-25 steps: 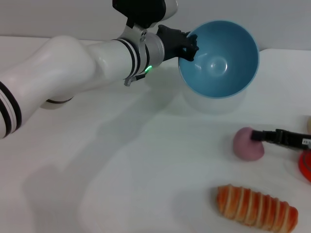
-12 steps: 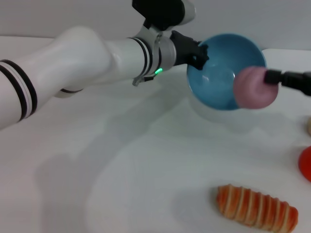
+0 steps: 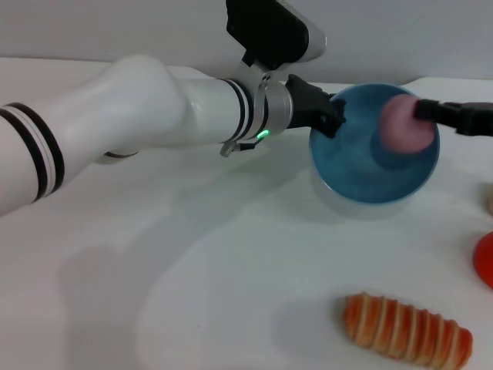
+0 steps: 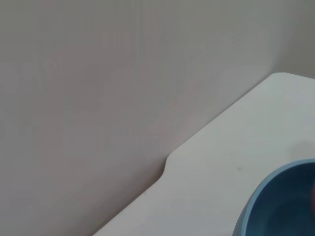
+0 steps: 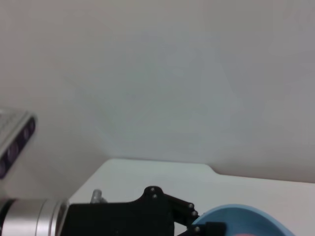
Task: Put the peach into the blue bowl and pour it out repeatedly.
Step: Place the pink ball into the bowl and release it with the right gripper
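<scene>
White bench [image 3: 231,254]. Blue bowl [image 3: 362,173] sits at about 2 o'clock in the head view, lifted and tipped so its opening faces the camera. Left end effector [image 3: 333,119] is pinching the bowl's rim at the bowl's 10 o'clock edge, its black fingers pressed together on the wall. Left arm reaches in from 9 o'clock, green light lit on the wrist.

Peach [image 3: 402,128] is held over the bowl's opening, at its 1 o'clock part, not resting on the bowl floor. Right end effector [image 3: 422,112] comes in from 3 o'clock and is pinching the peach on its outer side.

Striped bread toy [image 3: 407,330] lies on the bench at 5 o'clock, well apart from the bowl. Red-orange object [image 3: 485,260] is cut off at the 3 o'clock edge.

Left wrist view: bowl rim [image 4: 275,206], bench corner, grey wall. Right wrist view: bowl rim [image 5: 241,214] beside the left end effector's black body.
</scene>
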`<state>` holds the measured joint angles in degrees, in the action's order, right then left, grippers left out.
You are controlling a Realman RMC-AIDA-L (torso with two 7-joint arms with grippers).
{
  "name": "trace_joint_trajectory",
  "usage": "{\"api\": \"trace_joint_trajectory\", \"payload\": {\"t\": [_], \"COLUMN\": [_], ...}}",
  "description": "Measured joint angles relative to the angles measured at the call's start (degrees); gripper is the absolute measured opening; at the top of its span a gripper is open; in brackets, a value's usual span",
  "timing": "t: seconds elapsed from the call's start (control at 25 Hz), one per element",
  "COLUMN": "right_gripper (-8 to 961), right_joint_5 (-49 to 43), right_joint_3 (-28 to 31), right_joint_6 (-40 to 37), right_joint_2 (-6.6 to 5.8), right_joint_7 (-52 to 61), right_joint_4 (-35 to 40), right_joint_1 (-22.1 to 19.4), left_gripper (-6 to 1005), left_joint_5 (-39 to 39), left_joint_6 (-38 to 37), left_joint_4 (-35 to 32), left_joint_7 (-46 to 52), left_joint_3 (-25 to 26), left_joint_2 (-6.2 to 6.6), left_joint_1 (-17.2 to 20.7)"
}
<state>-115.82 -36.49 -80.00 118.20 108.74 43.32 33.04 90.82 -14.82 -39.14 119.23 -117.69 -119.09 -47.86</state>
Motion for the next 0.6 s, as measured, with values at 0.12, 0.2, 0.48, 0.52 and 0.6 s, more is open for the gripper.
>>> {"api": "trace_joint_trajectory", "payload": {"t": [0.12,0.2,0.48,0.52,0.6], "right_gripper": [37,37,308,353,364], "right_joint_5": [0.1,0.3,2.7,4.7,11.1], "right_joint_3": [-0.8,-0.8,-0.5,-0.3,-0.3], "right_joint_6": [1.4,2.6,6.0,6.5,7.0], "right_joint_2": [0.05,0.19,0.4,0.48,0.49], "right_joint_7": [-3.0,-4.5,-8.1,-9.8,-14.3], "right_joint_4": [-1.8,-2.5,-4.1,-4.4,-5.6], "right_joint_1": [0.9,1.1,0.8,0.4,-0.8], "left_gripper": [0,0,0,0,-1], "left_joint_5": [0.0,0.0,0.0,0.0,0.0], "left_joint_6": [-0.1,-0.1,0.4,0.7,0.8], "left_joint_4": [0.0,-0.2,-0.2,-0.2,-0.2], "left_joint_7": [0.5,0.8,1.3,1.3,1.3], "left_joint_3": [-0.7,-1.0,-1.6,-1.8,-1.9], "left_joint_2": [0.0,0.0,0.0,0.0,0.01], "left_joint_1": [0.0,0.0,0.2,0.3,0.3]}}
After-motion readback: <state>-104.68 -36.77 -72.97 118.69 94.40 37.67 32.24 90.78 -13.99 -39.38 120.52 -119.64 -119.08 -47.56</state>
